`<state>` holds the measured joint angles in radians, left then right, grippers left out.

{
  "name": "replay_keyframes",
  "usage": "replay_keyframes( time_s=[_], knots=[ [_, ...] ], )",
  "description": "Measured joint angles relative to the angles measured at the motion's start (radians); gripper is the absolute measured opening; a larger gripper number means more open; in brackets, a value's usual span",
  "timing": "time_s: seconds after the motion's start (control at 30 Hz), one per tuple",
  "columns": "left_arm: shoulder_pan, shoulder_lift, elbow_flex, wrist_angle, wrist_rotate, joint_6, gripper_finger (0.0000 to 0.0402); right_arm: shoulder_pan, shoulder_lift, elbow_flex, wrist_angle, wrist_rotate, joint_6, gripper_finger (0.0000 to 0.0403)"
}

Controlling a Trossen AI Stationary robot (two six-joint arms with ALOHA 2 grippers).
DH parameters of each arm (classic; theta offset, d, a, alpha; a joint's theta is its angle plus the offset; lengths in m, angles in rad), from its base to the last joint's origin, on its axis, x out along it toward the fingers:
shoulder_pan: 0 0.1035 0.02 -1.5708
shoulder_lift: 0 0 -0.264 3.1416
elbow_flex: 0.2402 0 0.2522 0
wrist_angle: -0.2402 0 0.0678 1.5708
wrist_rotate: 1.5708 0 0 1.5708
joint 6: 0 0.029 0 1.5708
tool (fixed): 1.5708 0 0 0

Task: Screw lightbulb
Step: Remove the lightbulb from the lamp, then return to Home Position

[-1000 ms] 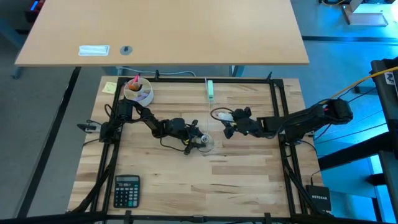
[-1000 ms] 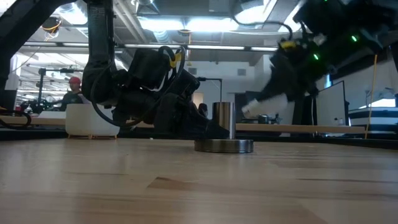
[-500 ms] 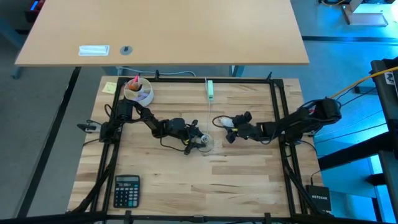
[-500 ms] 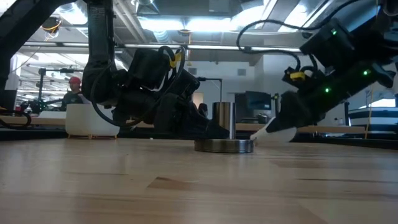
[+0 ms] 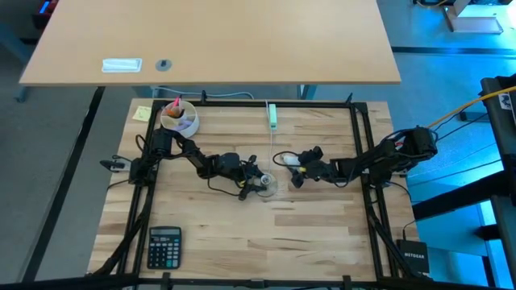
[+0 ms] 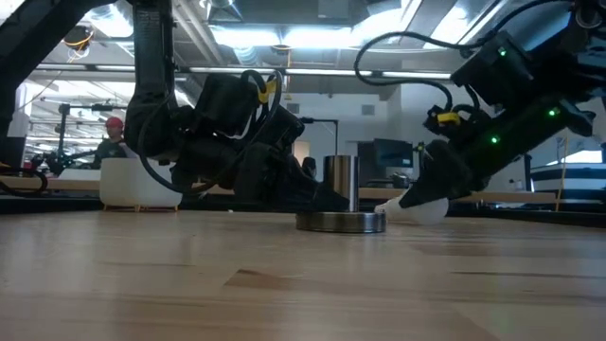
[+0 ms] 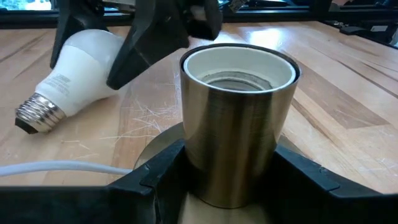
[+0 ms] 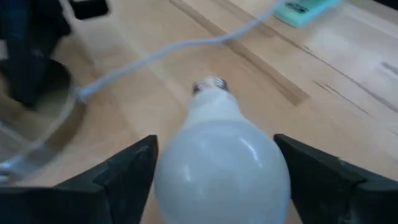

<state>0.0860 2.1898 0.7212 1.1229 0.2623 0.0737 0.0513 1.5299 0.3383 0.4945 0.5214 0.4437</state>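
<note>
The white lightbulb lies on the wood right of the socket. Its silvery screw base is down on the table and points away from my right gripper, whose fingers flank the globe. The metal socket stands upright on its round base near the table's middle. My left gripper is shut on it. The socket's mouth is empty. My left gripper pinches the socket's cylinder low down, just above the round base, one finger on each side. The fingers come nearly level from the table's left. The socket stands upright on the table. My right gripper has the bulb's wide glass globe between its two fingers, coming slanting down from the table's right and lying along the bulb. The bulb rests on the table, tilted, its screw base toward the socket side.
A thin white cord loops from the socket toward the pale green plug block at the far edge. A cup stands far left and a calculator near left. Black frame rails border the table.
My right gripper has come down toward the table with the lightbulb and shifted slightly toward the socket. The bulb, held in the air a second ago, now lies on the wood.
</note>
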Motion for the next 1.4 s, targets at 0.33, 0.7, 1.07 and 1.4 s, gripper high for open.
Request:
replay_keyframes(
  time_s=[0.33,0.7,1.07,1.4],
  knots=[
    [0.000,0.000,0.000,0.003,0.000,0.000,0.0192,0.000,-0.014,0.073,-0.058,-0.038,-0.011,0.0390],
    [-0.001,-0.042,-0.003,-0.013,-0.003,-0.037,0.0192,0.000,-0.207,0.326,-0.475,-0.118,-0.050,0.0386],
    [-0.001,-0.098,-0.003,-0.090,-0.002,-0.140,0.0288,0.000,-0.211,0.363,-0.501,-0.176,0.000,0.0386],
    [0.020,-0.303,-0.044,-0.167,-0.001,-0.044,0.0324,0.000,-0.219,0.363,-0.492,-0.178,-0.003,0.0386]
  ],
)
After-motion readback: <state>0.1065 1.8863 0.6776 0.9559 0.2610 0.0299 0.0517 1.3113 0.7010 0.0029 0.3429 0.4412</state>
